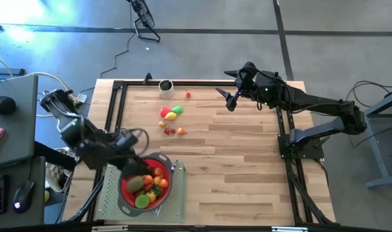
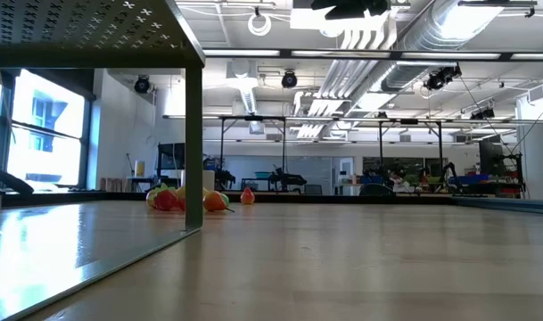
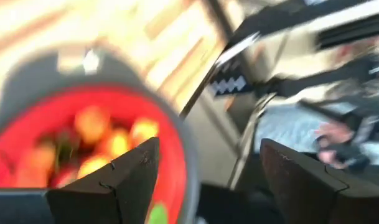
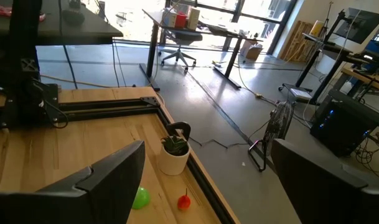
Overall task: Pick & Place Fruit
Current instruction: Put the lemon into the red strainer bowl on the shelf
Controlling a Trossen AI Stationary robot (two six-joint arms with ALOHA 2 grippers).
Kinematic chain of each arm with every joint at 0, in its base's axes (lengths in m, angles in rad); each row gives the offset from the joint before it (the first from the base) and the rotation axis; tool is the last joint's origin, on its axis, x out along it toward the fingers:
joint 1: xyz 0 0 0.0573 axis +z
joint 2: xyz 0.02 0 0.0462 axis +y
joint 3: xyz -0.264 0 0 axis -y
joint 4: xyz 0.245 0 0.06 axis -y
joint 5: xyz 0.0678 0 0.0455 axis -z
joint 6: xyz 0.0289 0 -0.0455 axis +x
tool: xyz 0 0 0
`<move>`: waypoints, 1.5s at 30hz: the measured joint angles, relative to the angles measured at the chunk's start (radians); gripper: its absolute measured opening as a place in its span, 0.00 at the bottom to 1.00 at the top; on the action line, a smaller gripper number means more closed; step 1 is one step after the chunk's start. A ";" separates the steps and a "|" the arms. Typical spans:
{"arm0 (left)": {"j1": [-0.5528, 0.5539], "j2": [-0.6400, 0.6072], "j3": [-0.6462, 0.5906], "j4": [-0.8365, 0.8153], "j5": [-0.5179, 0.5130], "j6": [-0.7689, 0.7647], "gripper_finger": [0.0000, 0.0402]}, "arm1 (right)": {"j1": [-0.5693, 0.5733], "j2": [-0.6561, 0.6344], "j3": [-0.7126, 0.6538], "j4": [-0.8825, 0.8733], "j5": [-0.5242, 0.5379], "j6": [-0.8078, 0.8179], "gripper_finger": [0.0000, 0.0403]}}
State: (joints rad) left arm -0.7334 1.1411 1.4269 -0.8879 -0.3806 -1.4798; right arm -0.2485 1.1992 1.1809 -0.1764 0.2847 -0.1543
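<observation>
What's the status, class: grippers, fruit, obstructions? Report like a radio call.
Left gripper open above red strainer. Right gripper open, far edge. Loose fruit mid-table. Nothing blocking.

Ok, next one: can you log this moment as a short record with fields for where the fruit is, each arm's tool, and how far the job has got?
fruit in strainer: a pile of fruit in the red strainer, near left of the table
fruit left on table: cluster at far centre, small pieces nearer, one red piece by the far edge
left tool: open, empty, above the strainer's far rim
right tool: open, empty, raised over the far right of the table
other: small potted plant at the far edge
progress: partly done, fruit not yet all moved
</observation>
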 joint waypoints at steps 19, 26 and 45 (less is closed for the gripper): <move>0.001 -0.159 0.002 0.033 -0.665 0.313 0.68 | 0.000 0.000 0.000 0.004 0.000 -0.006 0.85; 0.001 -0.141 0.002 0.017 -0.712 0.313 0.68 | 0.000 0.000 0.000 0.015 -0.078 -0.006 0.85; 0.002 -0.196 0.002 0.016 -0.809 0.620 0.68 | 0.000 0.006 0.000 0.071 -0.282 -0.007 0.85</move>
State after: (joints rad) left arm -0.7311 0.9447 1.4284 -0.8722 -1.1892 -0.8600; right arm -0.2485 1.2048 1.1810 -0.1049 0.0025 -0.1612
